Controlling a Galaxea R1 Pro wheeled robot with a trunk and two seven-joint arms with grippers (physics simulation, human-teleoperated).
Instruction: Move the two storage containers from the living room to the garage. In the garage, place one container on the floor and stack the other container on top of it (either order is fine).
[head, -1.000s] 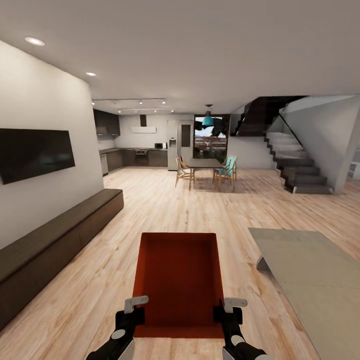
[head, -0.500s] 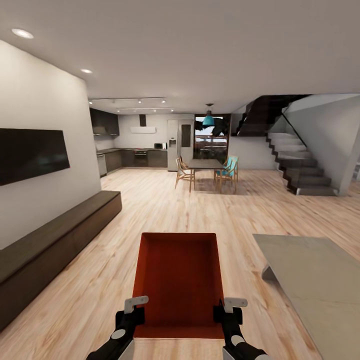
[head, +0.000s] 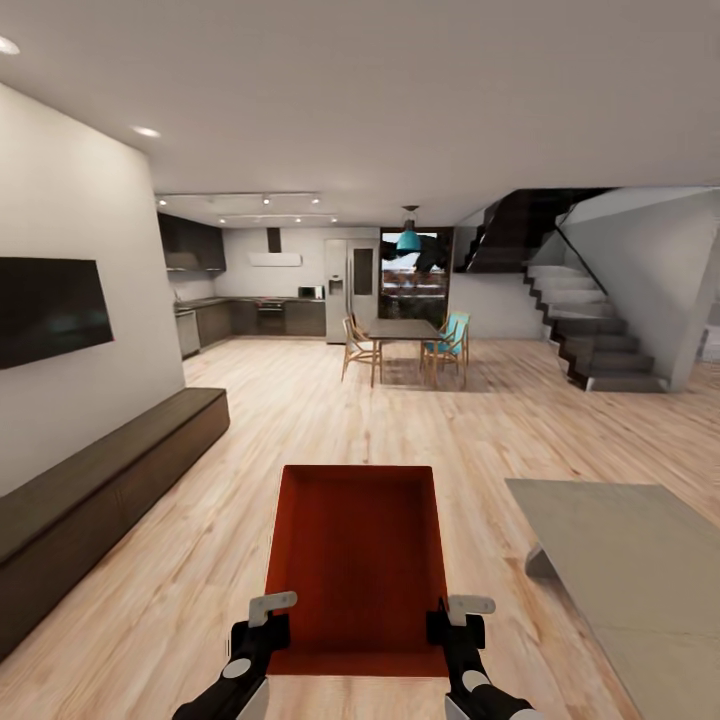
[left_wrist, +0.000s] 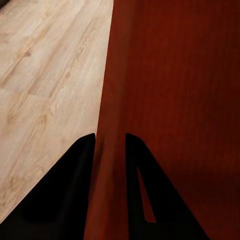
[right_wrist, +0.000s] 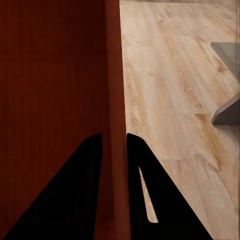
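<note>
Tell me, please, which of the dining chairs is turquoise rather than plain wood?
The chair on the right side of the dining table, nearest the staircase; the others across the table are bare wood.

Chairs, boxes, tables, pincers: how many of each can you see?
Orange-red storage container: 1
Pincers: 2, left pincer and right pincer
Dining table: 1
Chairs I can make out around it: 3, wooden chair, turquoise chairs (they overlap, so I'm not sure)
Low grey table: 1
Total: 8

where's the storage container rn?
Head view: storage container centred low, carried over wood floor, left end effector and right end effector clamping its side walls.
</note>
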